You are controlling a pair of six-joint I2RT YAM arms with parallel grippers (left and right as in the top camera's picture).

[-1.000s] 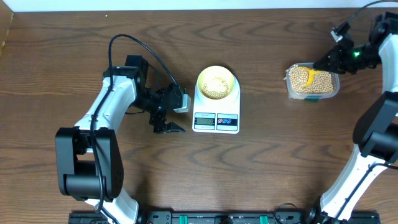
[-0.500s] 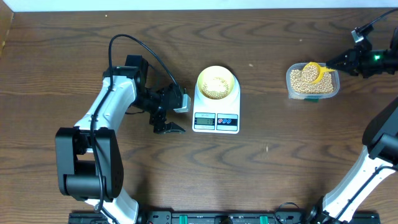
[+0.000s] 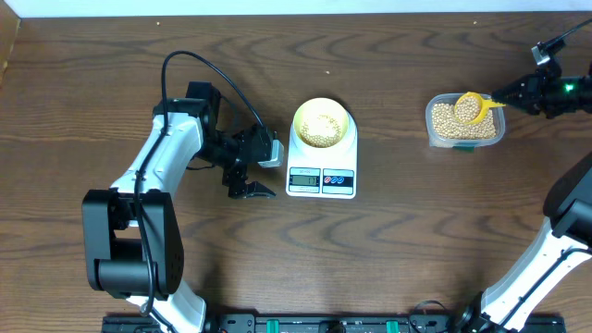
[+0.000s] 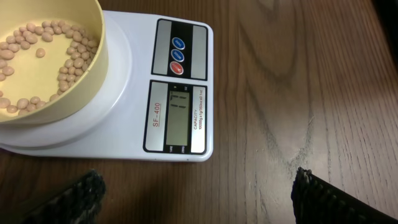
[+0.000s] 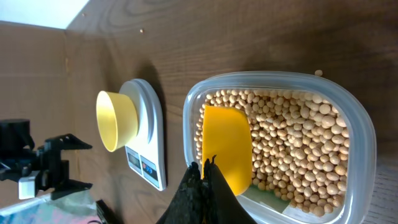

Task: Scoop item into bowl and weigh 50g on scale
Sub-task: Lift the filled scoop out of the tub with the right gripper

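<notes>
Overhead: pale-yellow bowl (image 3: 300, 118) holding tan beans (image 3: 322, 128) sits on the white scale (image 3: 321, 180). Left gripper (image 3: 248, 176) is just beside the scale, jaws wide, empty. Right gripper (image 3: 504, 96) is clamped on a yellow scoop (image 3: 472, 107), bean-loaded, over the clear tub (image 3: 465, 144).
Left wrist: beans lie sparse in the bowl.
Right wrist: scoop sits above the tub's beans.

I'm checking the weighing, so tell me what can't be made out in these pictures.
Scale reading: display digits too faint in left wrist view, too small overhead.
Bowl: cut off by left wrist frame's edge, beans partly unseen.
Scoop handle: hidden behind the right gripper in right wrist view.
</notes>
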